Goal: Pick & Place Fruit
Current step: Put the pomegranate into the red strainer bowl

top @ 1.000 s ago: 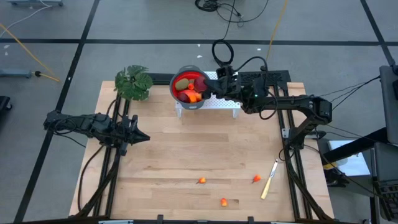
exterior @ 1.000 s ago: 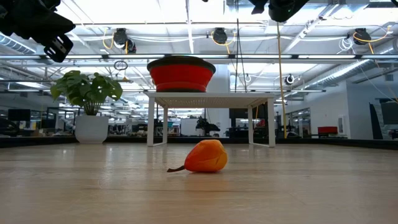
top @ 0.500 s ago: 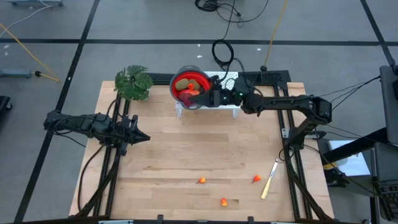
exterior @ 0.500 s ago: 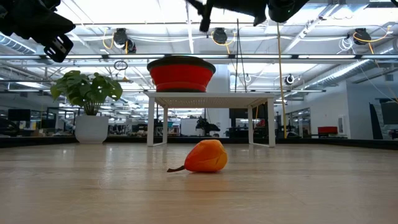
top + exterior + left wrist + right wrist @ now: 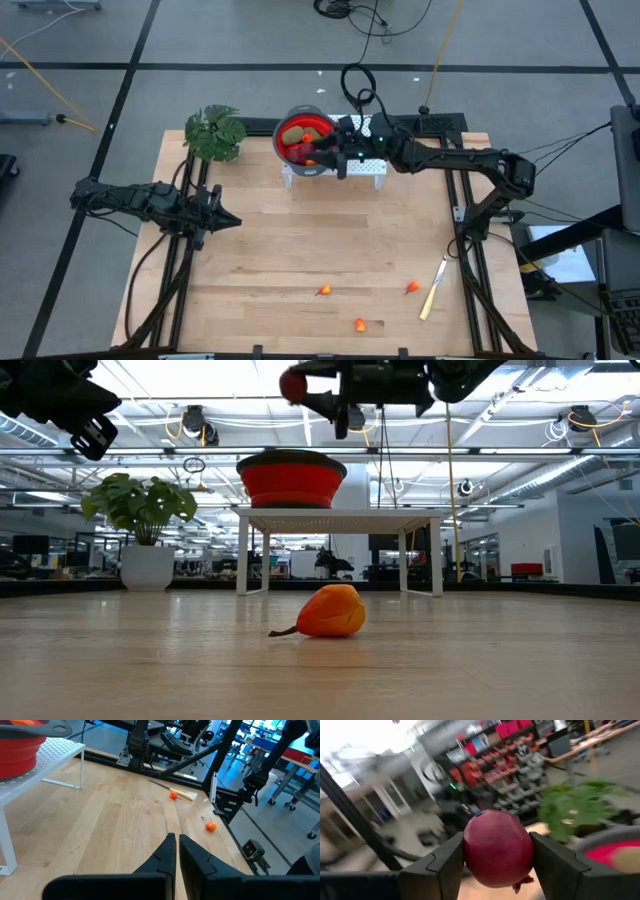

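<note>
My right gripper (image 5: 305,386) reaches level over the red bowl (image 5: 318,126) and is shut on a dark red round fruit (image 5: 498,847), which also shows in the low view as the fruit (image 5: 293,387). The bowl stands on a white rack (image 5: 368,168) and holds an olive-brown oval (image 5: 293,133) among other fruits. Three small orange-red fruits (image 5: 323,291) (image 5: 412,288) (image 5: 360,324) lie on the wood near the front edge. My left gripper (image 5: 176,845) hangs shut above the table's left side, touching nothing. My right gripper pinches the dark red fruit by two opposite sides (image 5: 470,851) between its two fingers (image 5: 445,865), at their free ends. The fingers lie about level and come from the table's right side. The fruit is lifted clear, above the bowl's rim.
A leafy plant (image 5: 215,133) stands left of the bowl at the far edge. A pale-handled knife (image 5: 433,288) lies near the front right. In the low view an orange fruit (image 5: 330,612) lies close to the camera. Bare wood spreads across the table's middle.
My right gripper has swung from over the rack toward the table's left, out over the bowl, and has come well down while its wrist rolled and tipped. The dark red fruit has gone with it and now shows in the low view.
</note>
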